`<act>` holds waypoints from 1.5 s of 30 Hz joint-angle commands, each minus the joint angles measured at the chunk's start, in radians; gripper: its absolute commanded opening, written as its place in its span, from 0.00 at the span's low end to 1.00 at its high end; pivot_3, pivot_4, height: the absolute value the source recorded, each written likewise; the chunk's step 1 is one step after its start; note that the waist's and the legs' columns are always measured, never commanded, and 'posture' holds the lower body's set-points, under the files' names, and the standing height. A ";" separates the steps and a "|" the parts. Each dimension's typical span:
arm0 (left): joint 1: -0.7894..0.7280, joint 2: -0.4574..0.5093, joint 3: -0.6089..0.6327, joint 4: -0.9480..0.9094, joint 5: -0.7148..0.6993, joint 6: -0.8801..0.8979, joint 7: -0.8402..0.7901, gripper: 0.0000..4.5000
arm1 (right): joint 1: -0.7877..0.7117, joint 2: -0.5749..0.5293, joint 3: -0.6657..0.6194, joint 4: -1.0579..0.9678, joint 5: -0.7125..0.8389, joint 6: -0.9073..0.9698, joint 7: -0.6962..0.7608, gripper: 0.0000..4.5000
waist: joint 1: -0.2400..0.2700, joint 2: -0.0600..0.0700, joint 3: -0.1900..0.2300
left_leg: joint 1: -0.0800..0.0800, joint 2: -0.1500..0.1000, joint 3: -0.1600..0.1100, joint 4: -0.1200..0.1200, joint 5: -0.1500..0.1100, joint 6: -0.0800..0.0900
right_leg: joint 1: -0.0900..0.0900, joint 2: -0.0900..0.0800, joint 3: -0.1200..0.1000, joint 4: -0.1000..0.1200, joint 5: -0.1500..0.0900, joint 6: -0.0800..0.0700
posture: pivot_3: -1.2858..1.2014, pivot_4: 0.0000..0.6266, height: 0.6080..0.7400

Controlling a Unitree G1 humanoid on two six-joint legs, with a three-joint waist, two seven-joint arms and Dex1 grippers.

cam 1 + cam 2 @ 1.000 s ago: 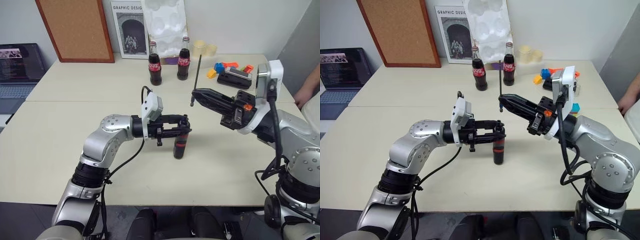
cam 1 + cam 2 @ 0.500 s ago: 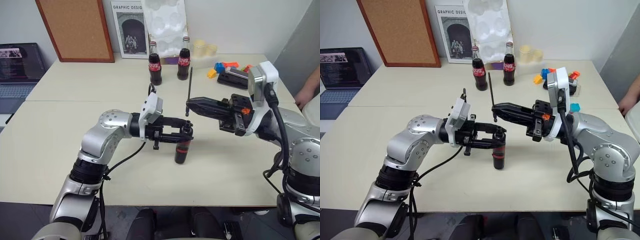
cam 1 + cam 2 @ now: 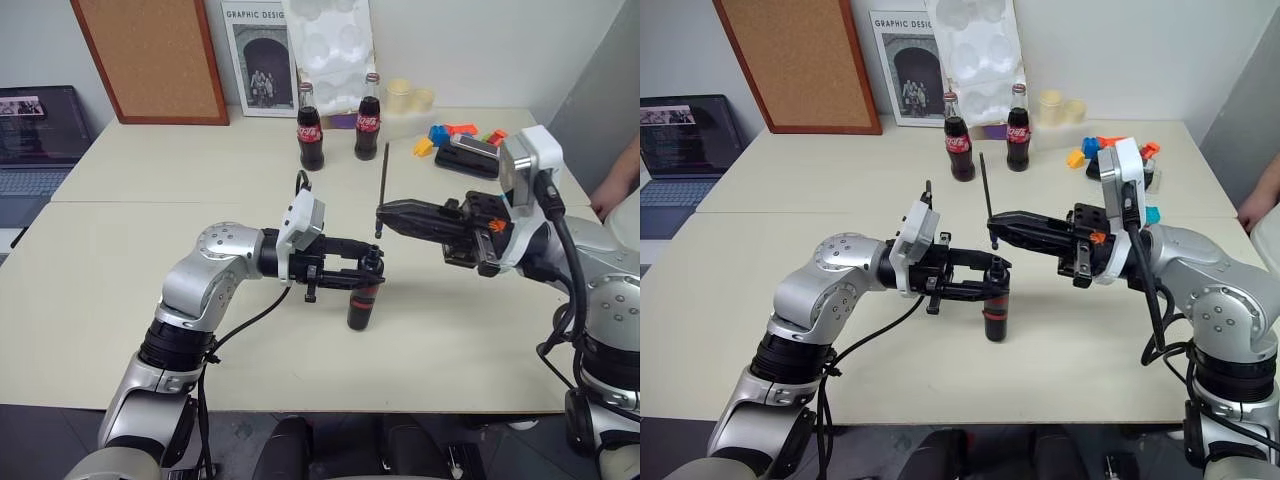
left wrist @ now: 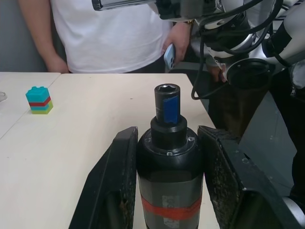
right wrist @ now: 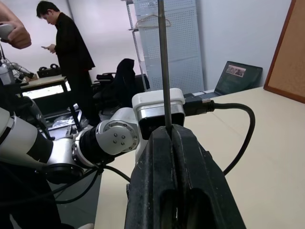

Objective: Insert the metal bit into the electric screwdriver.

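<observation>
The electric screwdriver (image 3: 362, 298), black with a red band, is held upright above the table. My left gripper (image 3: 371, 264) is shut on its upper body, one finger (image 4: 121, 181) on each side, and its socket end (image 4: 167, 90) points up. My right gripper (image 3: 384, 214) reaches in level from the right, shut on the metal bit (image 3: 385, 180). The thin dark rod is held upright. Its lower end hangs just above the screwdriver's top and slightly to its right, apart from it. In the right wrist view the metal bit (image 5: 163, 62) rises from the closed fingers (image 5: 157, 157).
Two cola bottles (image 3: 310, 128) (image 3: 367, 118) stand behind, with tape rolls (image 3: 408, 98), coloured blocks (image 3: 452, 132) and a black device (image 3: 470, 156) at the back right. A laptop (image 3: 35, 130) sits far left. A person's arm (image 3: 615, 180) is at the right edge.
My right gripper has swung left with the metal bit and levelled out, bringing the bit from right of the screwdriver to just above its top. The left gripper has shifted and turned a little.
</observation>
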 commanded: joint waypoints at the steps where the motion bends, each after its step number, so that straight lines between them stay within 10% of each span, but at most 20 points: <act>1: -0.005 -0.007 0.013 -0.040 -0.009 -0.023 0.022 0.37 | 0.000 -0.006 -0.011 -0.028 0.028 -0.019 -0.011 0.01 | 0.000 0.000 0.000 | 0.000 0.000 0.000 0.000 0.000 0.000 | 0.000 0.000 0.000 0.000 0.000 0.000 | 0.52 0.24 1.00; 45: 0.162 0.077 0.002 -0.168 -0.035 -0.166 -0.096 0.37 | 0.090 -0.029 0.010 -0.104 0.132 -0.060 -0.070 0.01 | 0.002 0.000 0.000 | 0.000 0.000 0.000 0.000 0.000 0.000 | 0.000 0.000 0.000 -0.001 0.000 0.000 | 0.52 0.24 1.00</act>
